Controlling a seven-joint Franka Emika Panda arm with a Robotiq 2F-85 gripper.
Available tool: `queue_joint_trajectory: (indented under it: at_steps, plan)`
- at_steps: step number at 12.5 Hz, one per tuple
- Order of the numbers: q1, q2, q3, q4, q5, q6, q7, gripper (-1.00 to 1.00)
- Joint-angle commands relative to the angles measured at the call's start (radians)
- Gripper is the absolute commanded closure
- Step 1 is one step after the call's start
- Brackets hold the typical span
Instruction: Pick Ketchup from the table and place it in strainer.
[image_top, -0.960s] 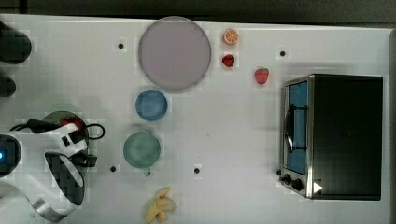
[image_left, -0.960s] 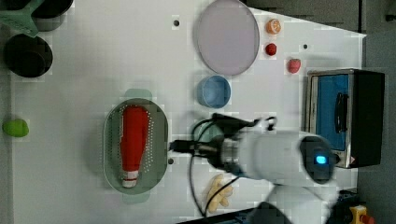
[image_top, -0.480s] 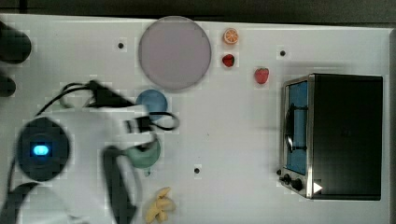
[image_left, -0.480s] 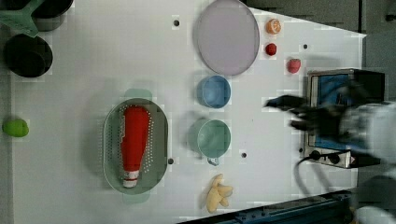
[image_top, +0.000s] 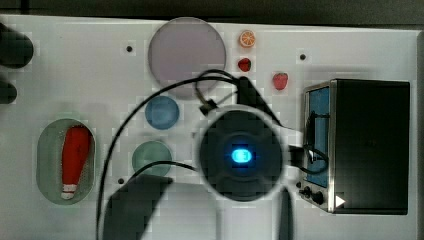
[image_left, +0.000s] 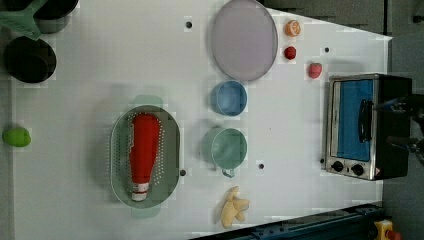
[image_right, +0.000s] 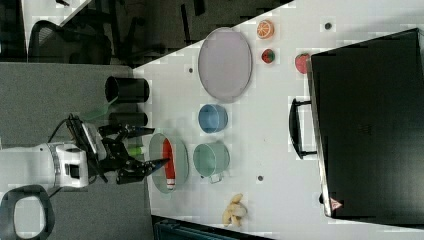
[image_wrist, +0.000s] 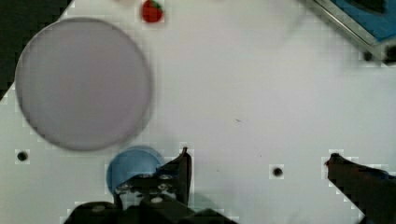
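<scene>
The ketchup (image_left: 145, 154), a red bottle with a white cap, lies lengthwise inside the pale green strainer (image_left: 119, 150), free of any grip; both also appear at the top view's left, ketchup (image_top: 75, 156) in strainer (image_top: 46, 159). In the right view my gripper (image_right: 161, 146) hangs open high above the table's middle, with nothing between its fingers. In the wrist view the gripper (image_wrist: 258, 154) is open and empty over bare white table, with its fingers (image_wrist: 183, 163) wide apart. The arm's round hub (image_top: 241, 156), lit blue, hovers over the table's middle in the top view.
A toaster oven (image_left: 367, 125) stands at the left view's right. A grey plate (image_left: 243, 40), a blue bowl (image_left: 228, 98), a green cup (image_left: 228, 148), a banana (image_left: 232, 211), strawberries (image_left: 314, 70) and an orange slice (image_left: 292, 28) are spread about. Black cups (image_left: 29, 59) sit at the far left.
The arm has swung away from the strainer, toward the top view's middle and the oven side in the left view. The ketchup stays lying in the strainer.
</scene>
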Motion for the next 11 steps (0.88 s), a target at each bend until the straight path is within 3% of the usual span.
queue_joint_trajectory:
  at_steps: [1, 4, 11]
  plan:
    - [0.021, -0.004, 0.009, 0.089, 0.014, -0.129, 0.030, -1.00]
    - [0.021, -0.003, 0.007, 0.147, 0.023, -0.195, 0.029, -1.00]
    - [0.021, -0.003, -0.007, 0.152, 0.068, -0.204, -0.006, -1.00]
